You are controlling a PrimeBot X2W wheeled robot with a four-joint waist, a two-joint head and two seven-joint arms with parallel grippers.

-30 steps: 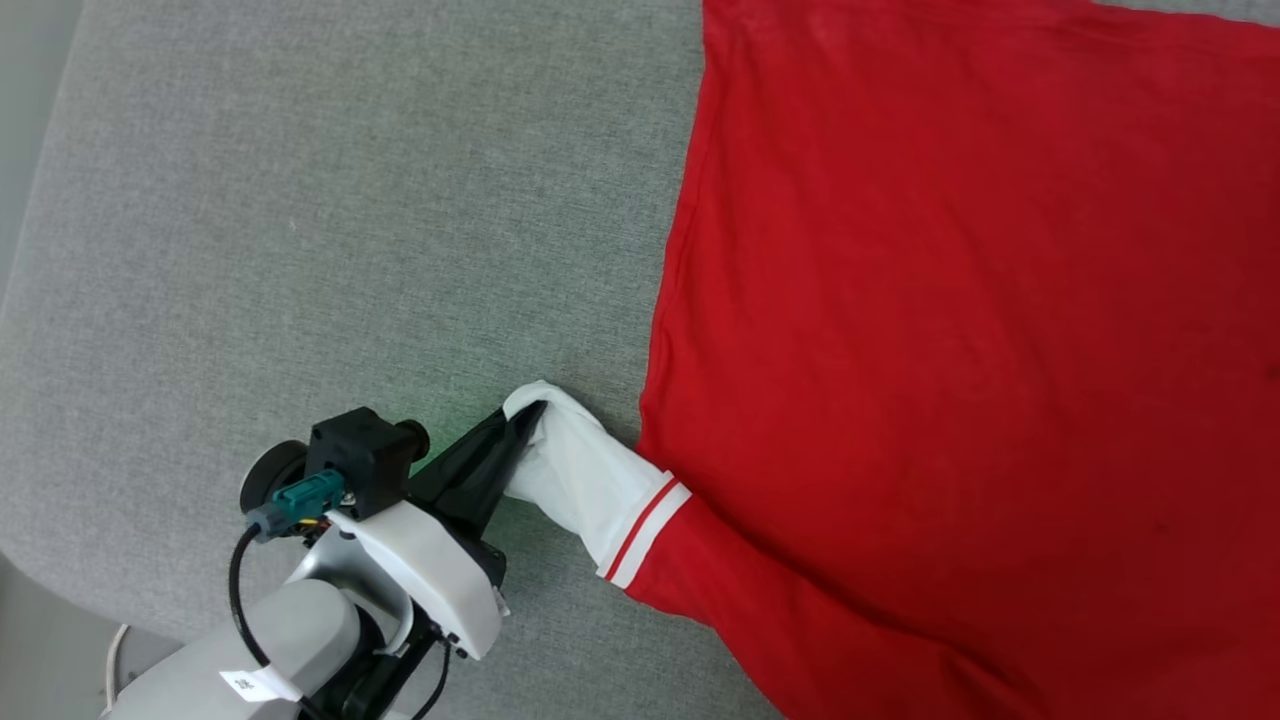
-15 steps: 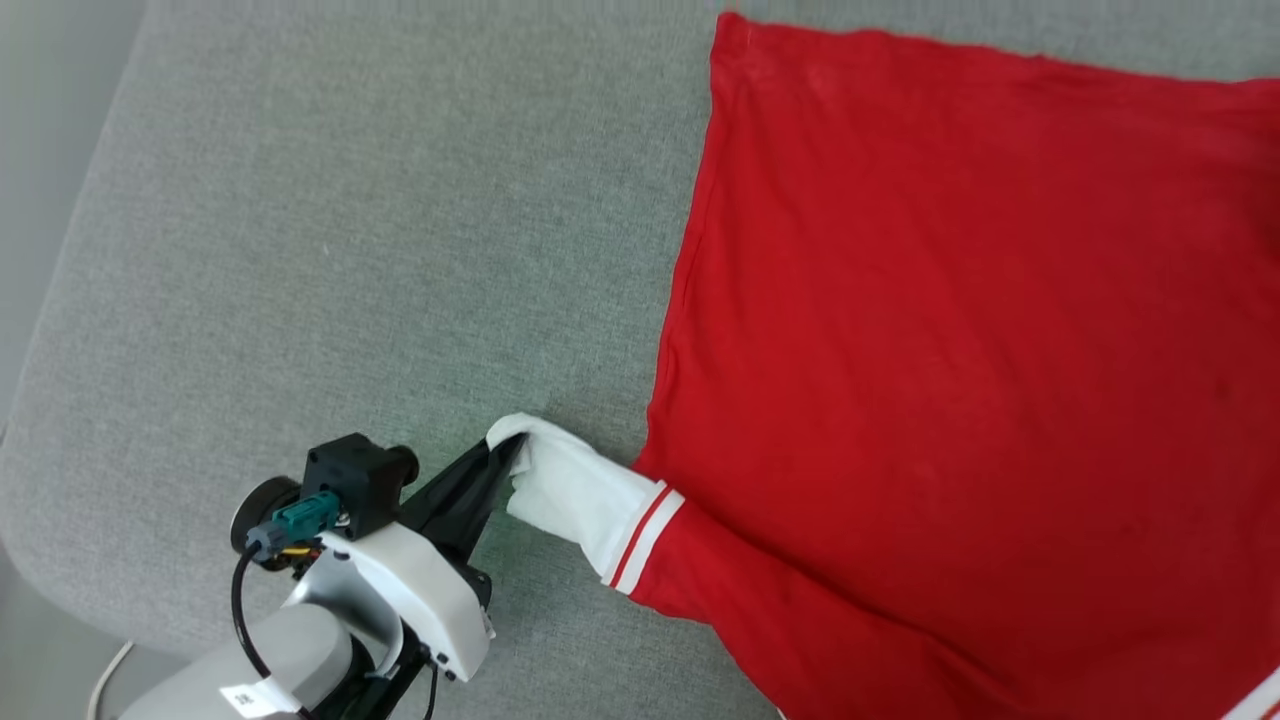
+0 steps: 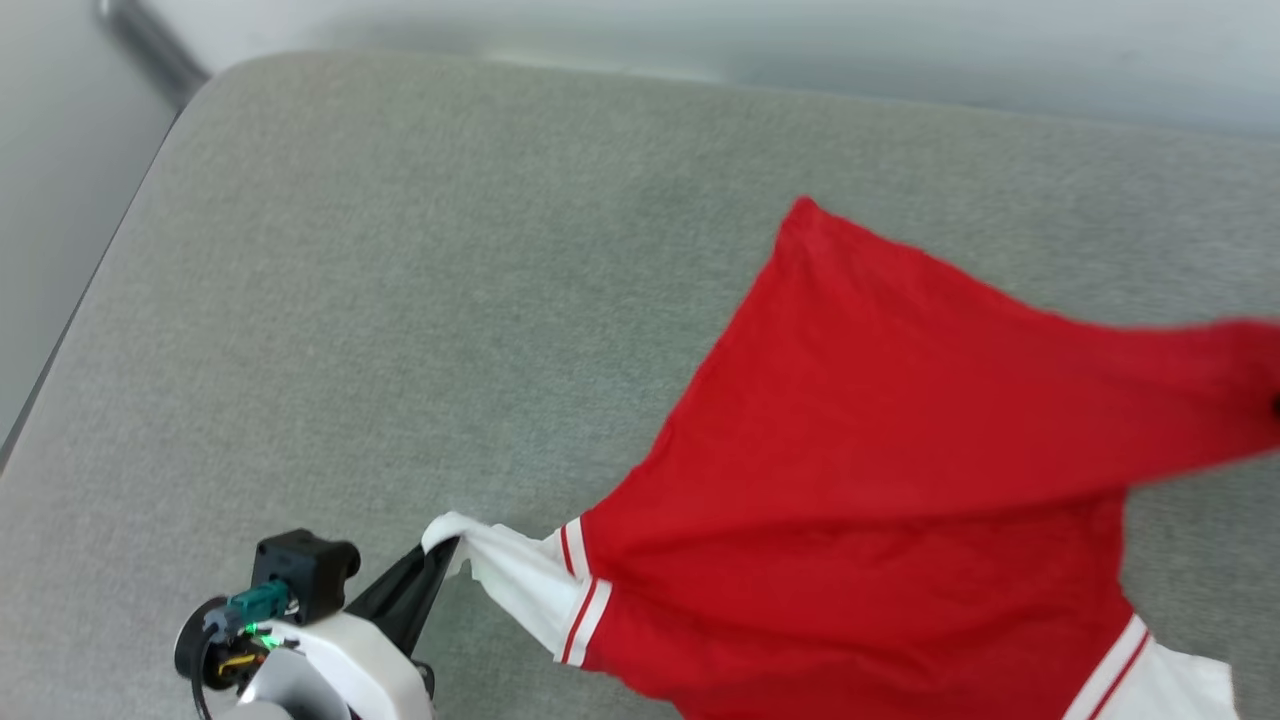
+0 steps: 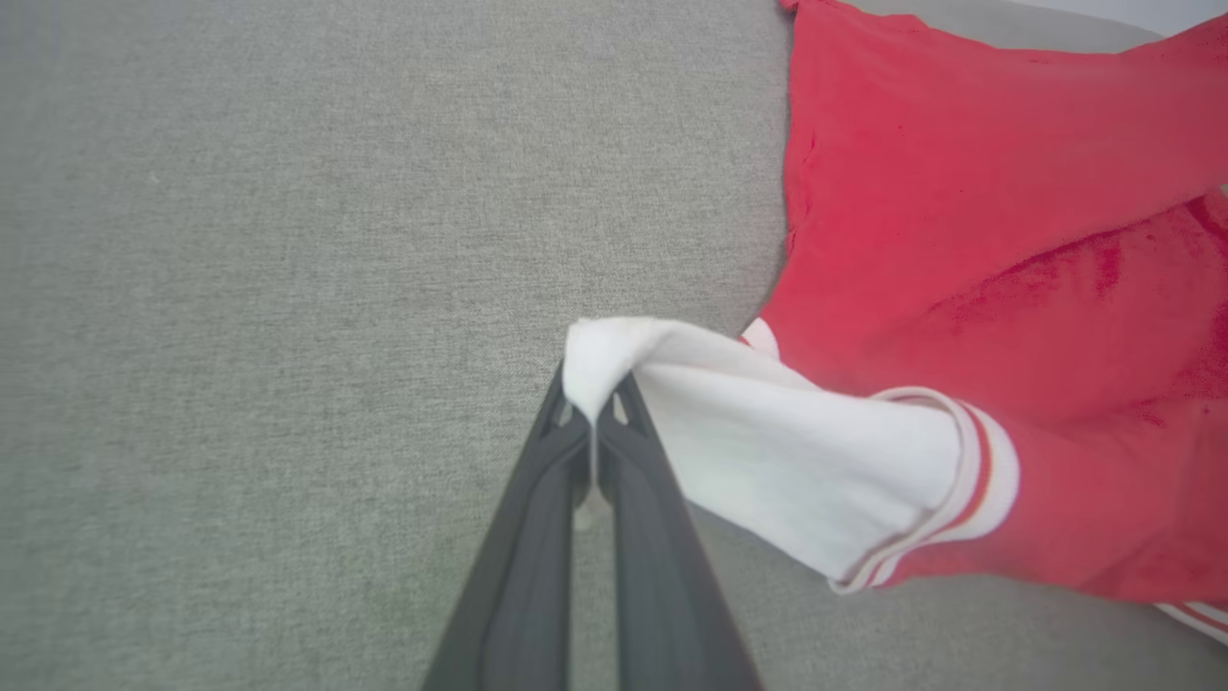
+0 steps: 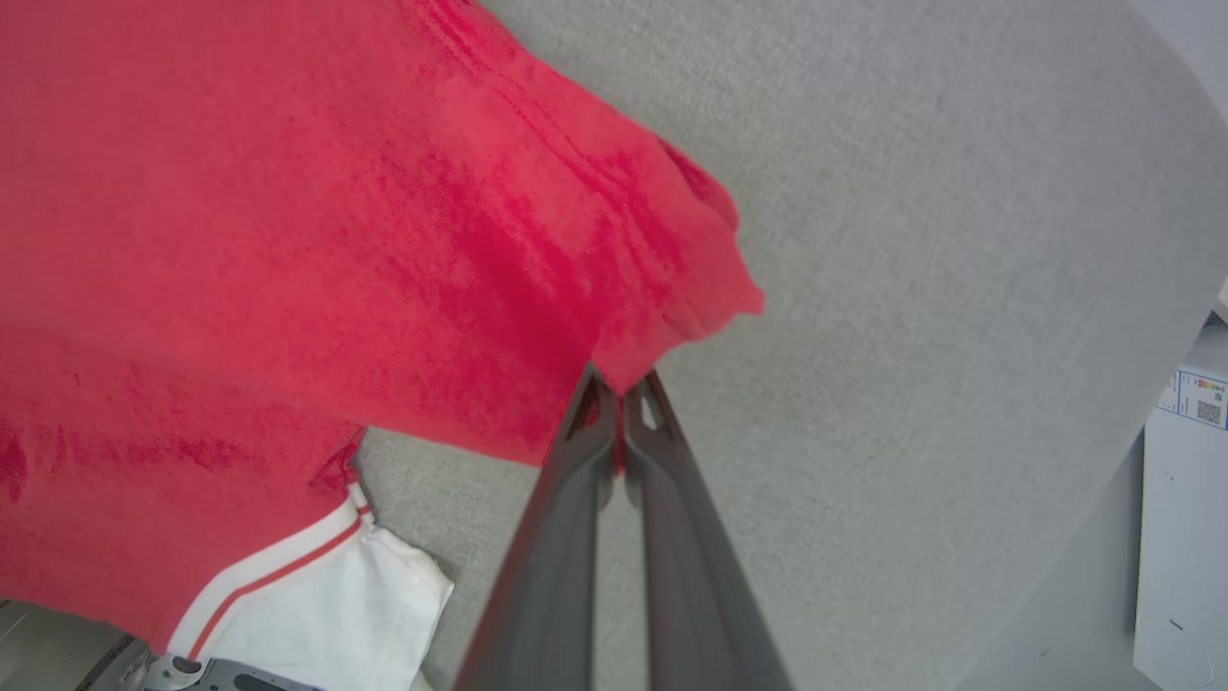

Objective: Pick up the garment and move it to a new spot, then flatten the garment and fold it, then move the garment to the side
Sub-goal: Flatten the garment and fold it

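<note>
because the garment is light, limp jersey that sags between holds, corners suit it best: the left gripper pinches a white sleeve tip, the right gripper a red corner, toward the near right edge of the grey cushion.

Head view looks down from above; both close wrist views share the garment.

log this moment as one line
left gripper: shut on white sleeve | right gripper: shut on red edge | shirt: partly raised off grey surface
</note>
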